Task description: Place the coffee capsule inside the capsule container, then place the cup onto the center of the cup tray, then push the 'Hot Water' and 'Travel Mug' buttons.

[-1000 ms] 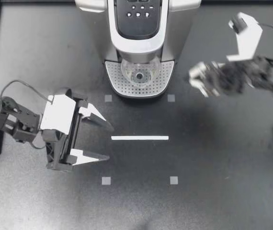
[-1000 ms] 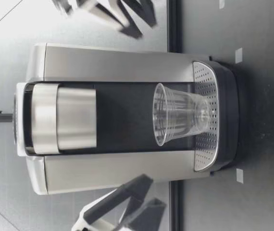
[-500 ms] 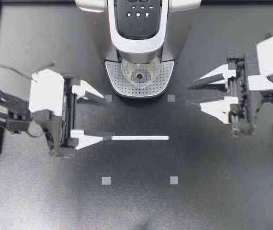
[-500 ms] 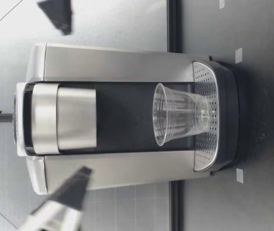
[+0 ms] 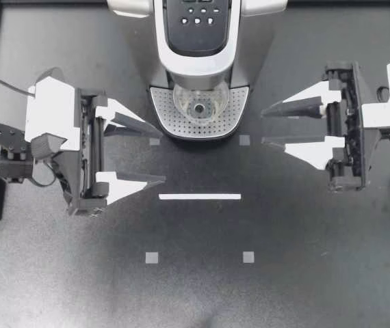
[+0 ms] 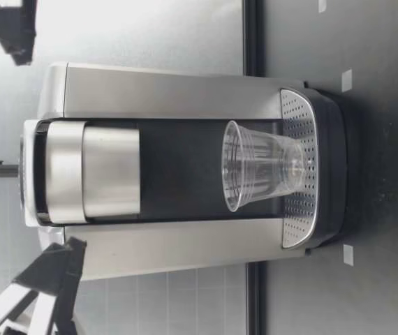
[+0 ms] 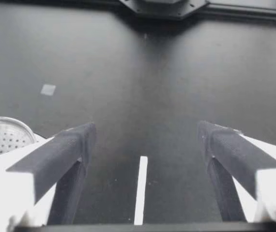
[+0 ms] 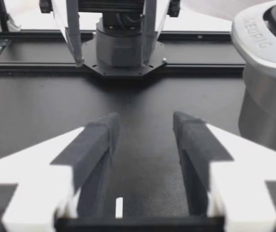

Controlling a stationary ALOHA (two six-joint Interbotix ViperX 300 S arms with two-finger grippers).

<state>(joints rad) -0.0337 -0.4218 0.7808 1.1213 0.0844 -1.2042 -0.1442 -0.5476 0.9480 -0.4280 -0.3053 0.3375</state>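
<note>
You hold left end effector (image 5: 162, 154) released, empty | right end effector (image 5: 263, 126) released, empty | clear plastic cup (image 5: 199, 104) sits on perforated silver tray (image 5: 164, 109) between them | black button panel (image 5: 198, 20) lies diagonally ahead; right looks marginally nearer.

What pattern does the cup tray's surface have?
Silver cup tray, perforated with small holes; top view shows it best.
</note>
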